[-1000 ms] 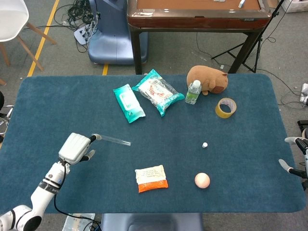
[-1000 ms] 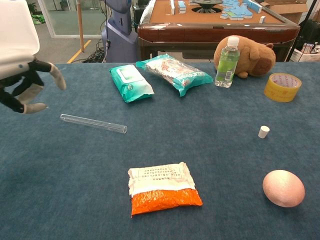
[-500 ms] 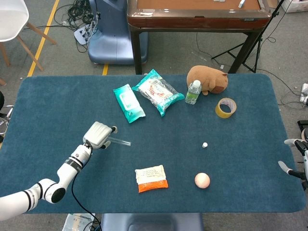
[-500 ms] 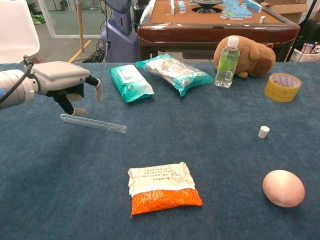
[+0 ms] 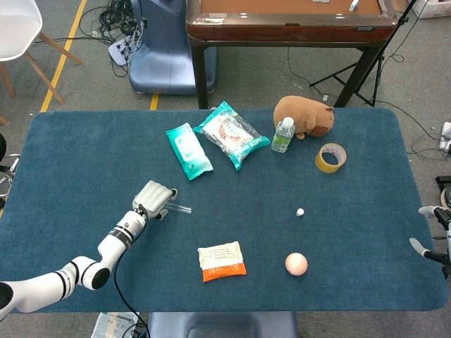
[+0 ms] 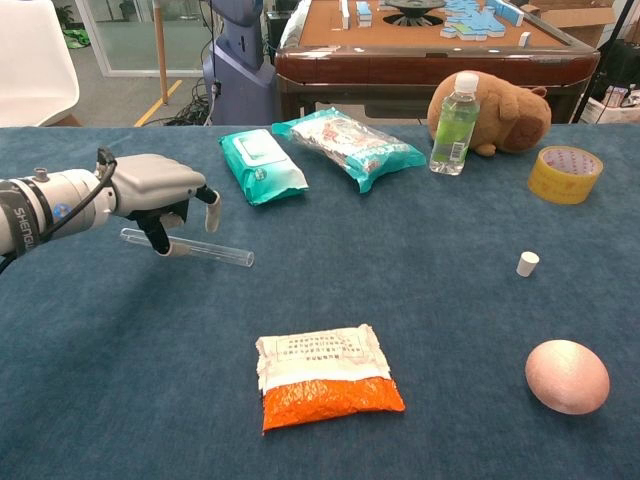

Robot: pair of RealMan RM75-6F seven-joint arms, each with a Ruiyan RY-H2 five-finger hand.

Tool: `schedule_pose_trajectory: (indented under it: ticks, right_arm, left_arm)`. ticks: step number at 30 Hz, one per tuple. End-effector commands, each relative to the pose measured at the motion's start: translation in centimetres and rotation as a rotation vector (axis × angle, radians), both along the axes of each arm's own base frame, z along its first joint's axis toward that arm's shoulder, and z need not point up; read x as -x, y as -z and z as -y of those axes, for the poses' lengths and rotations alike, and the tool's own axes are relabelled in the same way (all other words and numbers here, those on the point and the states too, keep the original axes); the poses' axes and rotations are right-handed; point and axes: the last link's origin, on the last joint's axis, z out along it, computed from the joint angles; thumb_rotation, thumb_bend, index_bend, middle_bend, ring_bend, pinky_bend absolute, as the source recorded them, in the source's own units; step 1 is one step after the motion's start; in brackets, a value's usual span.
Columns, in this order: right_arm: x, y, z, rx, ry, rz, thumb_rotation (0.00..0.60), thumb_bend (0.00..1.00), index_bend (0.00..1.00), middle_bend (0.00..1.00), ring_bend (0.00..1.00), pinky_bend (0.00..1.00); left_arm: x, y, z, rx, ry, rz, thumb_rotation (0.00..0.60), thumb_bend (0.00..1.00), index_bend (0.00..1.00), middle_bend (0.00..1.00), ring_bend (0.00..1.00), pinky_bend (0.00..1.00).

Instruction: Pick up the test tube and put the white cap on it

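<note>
Across the blue carpeted surface point(image 5: 352, 267) lay snack packets, a bottle, a tape roll and an egg; a wooden table point(image 5: 289, 17) stood behind. Left hand point(image 6: 160, 190) hovered over the test tube point(image 6: 215, 252), fingers point(image 6: 210, 210) spread downward, gripping nothing. White cap point(image 6: 527, 263) sat well apart. Right hand point(image 5: 437, 236) showed only at the edge, its state unclear.

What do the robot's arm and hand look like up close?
The left arm is glossy white tubing with black joint bands. A thin black cable loops along the wrist. The left hand has a light grey shell, dark inner parts and pale fingertips. Only pale fingers of the right hand show.
</note>
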Motion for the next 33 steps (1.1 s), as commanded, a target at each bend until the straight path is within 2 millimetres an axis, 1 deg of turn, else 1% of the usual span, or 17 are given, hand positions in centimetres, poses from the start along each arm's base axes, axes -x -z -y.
schedule_pose_trajectory:
  ticks: [1, 12, 26, 33]
  right_arm:
    - [0.1, 0.0, -0.1, 0.001, 0.005, 0.001, 0.6, 0.17, 0.34, 0.39, 0.4, 0.49]
    - [0.6, -0.3, -0.4, 0.008, 0.022, 0.006, 0.6, 0.17, 0.34, 0.39, 0.4, 0.49]
    - [0.7, -0.2, -0.6, 0.004, 0.031, 0.01, 0.6, 0.17, 0.34, 0.39, 0.4, 0.49]
    - [0.8, -0.3, -0.8, 0.006, 0.036, 0.011, 0.6, 0.17, 0.34, 0.39, 0.4, 0.49]
  left_arm:
    - [0.1, 0.3, -0.1, 0.004, -0.012, -0.001, 0.6, 0.29, 0.41, 0.98, 0.88, 1.0]
    - [1.0, 0.8, -0.7, -0.006, -0.047, -0.02, 0.6, 0.29, 0.44, 0.98, 0.88, 1.0]
    - [1.2, 1.3, -0.9, -0.009, -0.071, -0.022, 0.6, 0.29, 0.48, 0.98, 0.89, 1.0]
    - [1.3, 1.4, -1.1, -0.013, -0.095, -0.015, 0.6, 0.29, 0.54, 0.99, 0.89, 1.0]
